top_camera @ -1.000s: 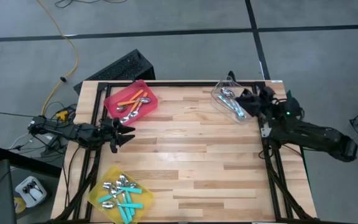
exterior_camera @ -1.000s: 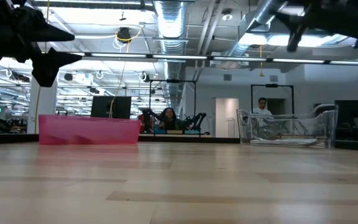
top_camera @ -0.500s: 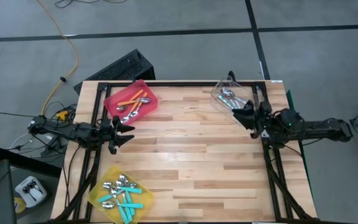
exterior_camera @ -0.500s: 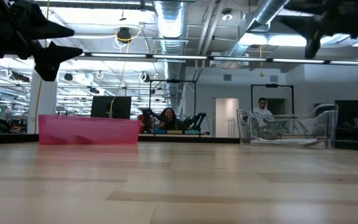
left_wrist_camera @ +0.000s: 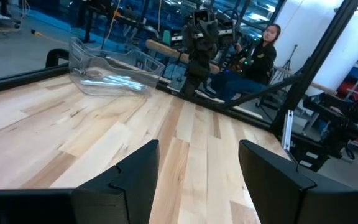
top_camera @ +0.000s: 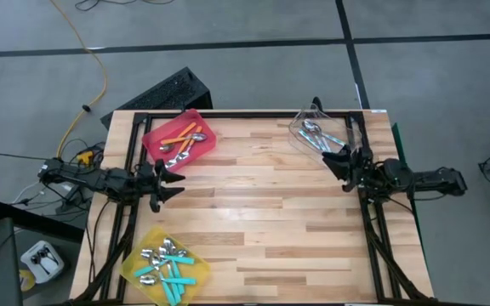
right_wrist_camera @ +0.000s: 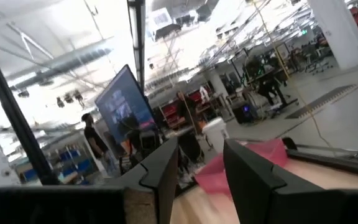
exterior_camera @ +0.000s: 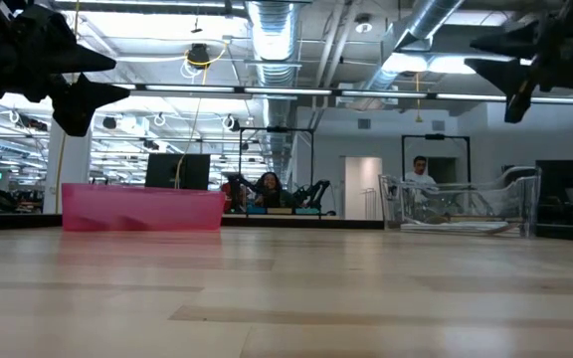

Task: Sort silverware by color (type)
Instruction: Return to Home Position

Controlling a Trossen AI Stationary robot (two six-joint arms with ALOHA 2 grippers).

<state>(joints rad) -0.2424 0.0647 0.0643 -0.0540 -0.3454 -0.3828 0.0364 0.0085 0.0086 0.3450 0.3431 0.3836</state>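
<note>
We see the silverware lying in three bins on the wooden table (top_camera: 262,221). The red bin (top_camera: 151,134), on the left side, holds the orange spoons (top_camera: 181,134). The yellow bin (top_camera: 154,234), at the other left corner, holds the teal spoons (top_camera: 173,270). The clear bin (top_camera: 298,127), on the right side, holds the light blue spoons (top_camera: 320,134). The left gripper (top_camera: 177,182) hovers just beside the red bin, its fingers apart and empty. The right gripper (top_camera: 337,167) hangs near the clear bin, also released and holding nothing.
</note>
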